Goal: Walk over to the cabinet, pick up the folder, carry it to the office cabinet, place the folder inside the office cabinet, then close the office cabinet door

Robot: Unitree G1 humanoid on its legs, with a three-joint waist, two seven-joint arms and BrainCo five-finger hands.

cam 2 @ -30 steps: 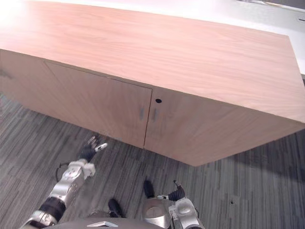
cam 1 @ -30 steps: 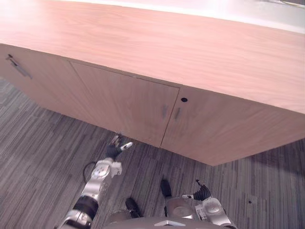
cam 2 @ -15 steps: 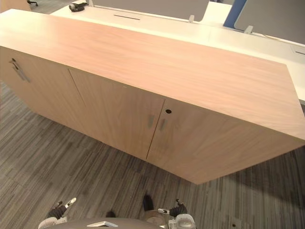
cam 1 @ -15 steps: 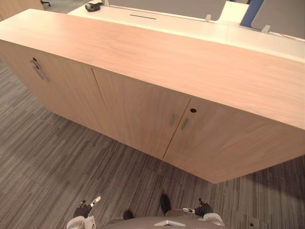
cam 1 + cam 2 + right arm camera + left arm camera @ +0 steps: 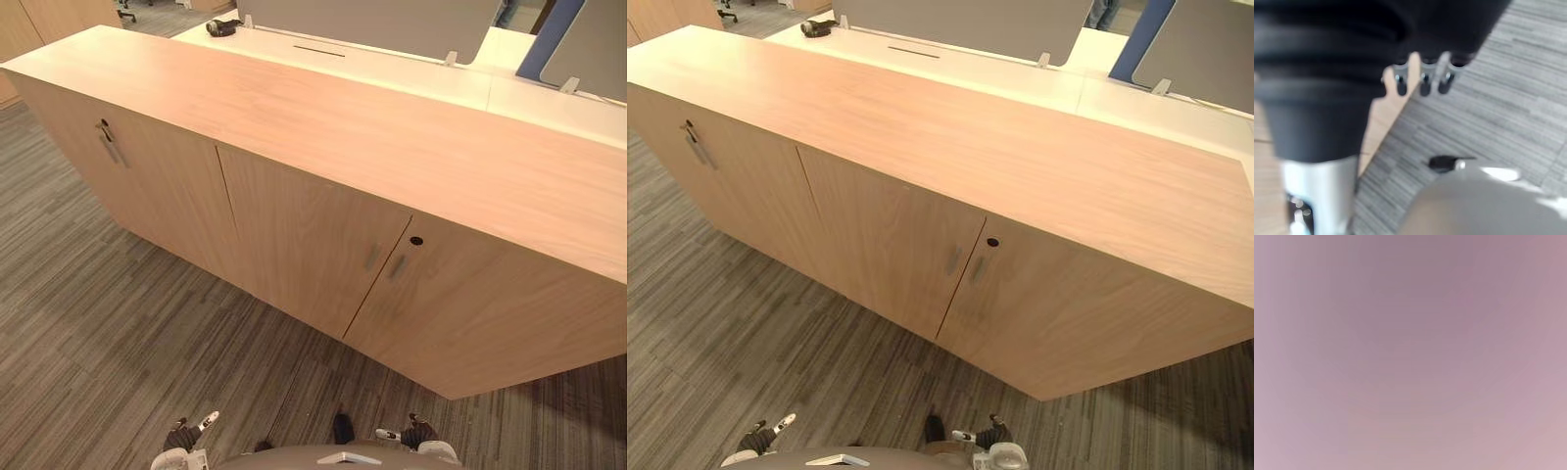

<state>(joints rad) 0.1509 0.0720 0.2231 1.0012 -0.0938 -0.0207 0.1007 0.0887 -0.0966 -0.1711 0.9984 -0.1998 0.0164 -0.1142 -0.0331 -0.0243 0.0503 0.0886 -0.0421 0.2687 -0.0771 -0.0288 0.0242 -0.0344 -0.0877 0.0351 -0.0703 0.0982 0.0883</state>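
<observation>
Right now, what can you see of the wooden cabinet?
The cabinet is long and low, light wood-look, with a flat bare top. All doors are shut. Two slim upright handles flank one door seam, a dark round lock beside them; another handle sits near its left end. It stands on grey striped carpet, a white desk behind.

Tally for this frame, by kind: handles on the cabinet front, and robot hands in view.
Cabinet handles: 3
Hands, the left hand and the right hand: 2
Total: 5
</observation>
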